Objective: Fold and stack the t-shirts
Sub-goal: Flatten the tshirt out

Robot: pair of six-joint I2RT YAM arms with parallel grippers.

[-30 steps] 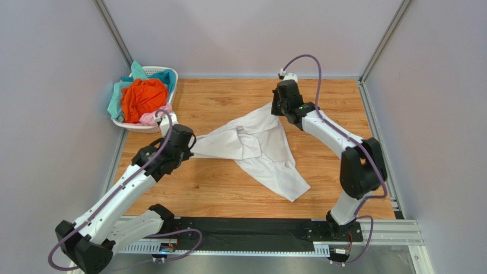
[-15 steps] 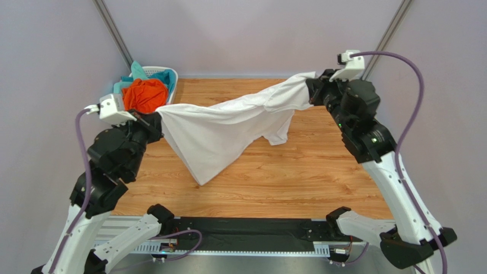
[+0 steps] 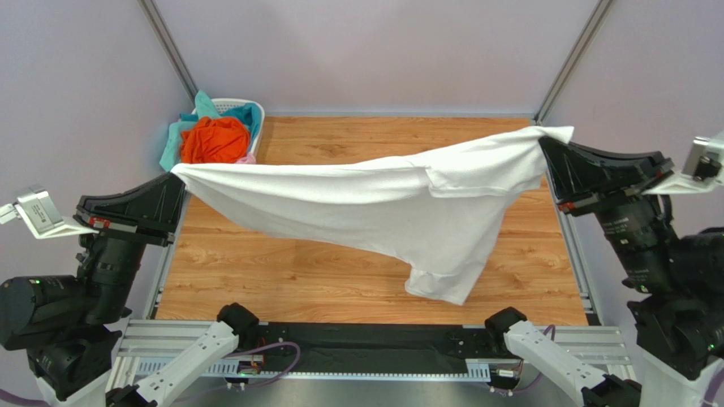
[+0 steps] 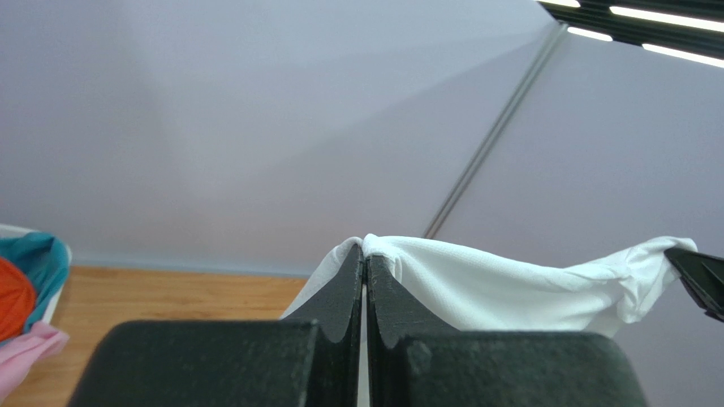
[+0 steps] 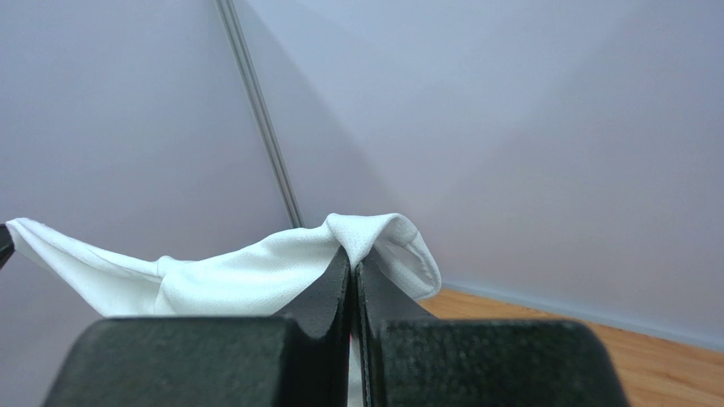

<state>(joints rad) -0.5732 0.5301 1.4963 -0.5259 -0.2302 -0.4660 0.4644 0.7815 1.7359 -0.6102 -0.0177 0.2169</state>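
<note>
The white t-shirt hangs stretched in the air between both grippers, high above the wooden table, its lower part sagging toward the front right. My left gripper is shut on its left corner, seen in the left wrist view with white cloth draped over the tips. My right gripper is shut on its right corner, seen in the right wrist view with cloth folded over the tips. An orange t-shirt, a teal one and a pale pink one lie in the basket.
The white lattice basket stands at the table's back left corner. The wooden table is walled by pale purple panels with metal posts at the back corners. A black rail runs along the near edge.
Both arms have risen and swung outward, lifting the white t-shirt fully off the table and pulling it wide and taut.
</note>
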